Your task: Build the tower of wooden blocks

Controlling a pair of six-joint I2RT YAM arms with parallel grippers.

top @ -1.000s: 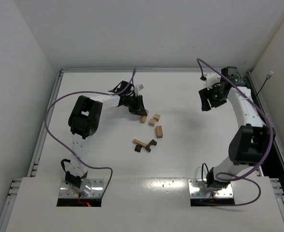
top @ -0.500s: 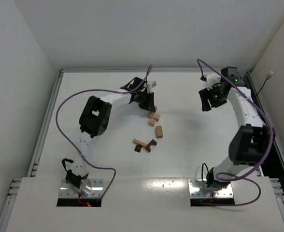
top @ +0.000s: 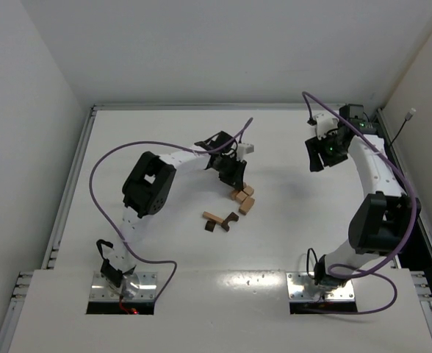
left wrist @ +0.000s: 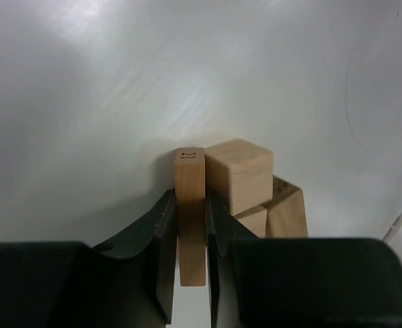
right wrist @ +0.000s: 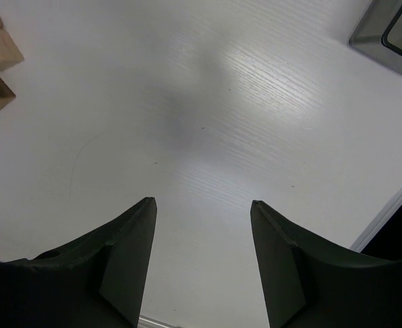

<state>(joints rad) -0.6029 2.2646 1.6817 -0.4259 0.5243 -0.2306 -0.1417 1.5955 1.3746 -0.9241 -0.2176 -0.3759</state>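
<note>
We see the white table (top: 164, 250) first, with the left arm (top: 148, 185) reaching in toward its middle and the right arm (top: 378, 220) bent up near the far right edge.

In the right wrist view, the corner of a smoky-grey tray (right wrist: 385, 37) shows at the upper right. Too little of it is in view for us to tell what it holds.

The right gripper (right wrist: 202, 205) hangs over bare table with its jaws about half open, touching nothing.

The left gripper (left wrist: 189, 208) is down at the table with its jaws nearly together, pinching a thin tan block (left wrist: 190, 232) that stands on edge between them.

The pieces of the wood block tower lie loose near the table's middle, in two small groups. Just beside the thin block's right face sits a tan cube (left wrist: 240, 174), and more tan blocks (left wrist: 286, 212) are tucked close behind it. Nearer the arm bases and slightly apart, we find a tan plank (top: 213, 216), a dark brown arch (top: 231, 219) and a small dark block (top: 209, 226).
</note>
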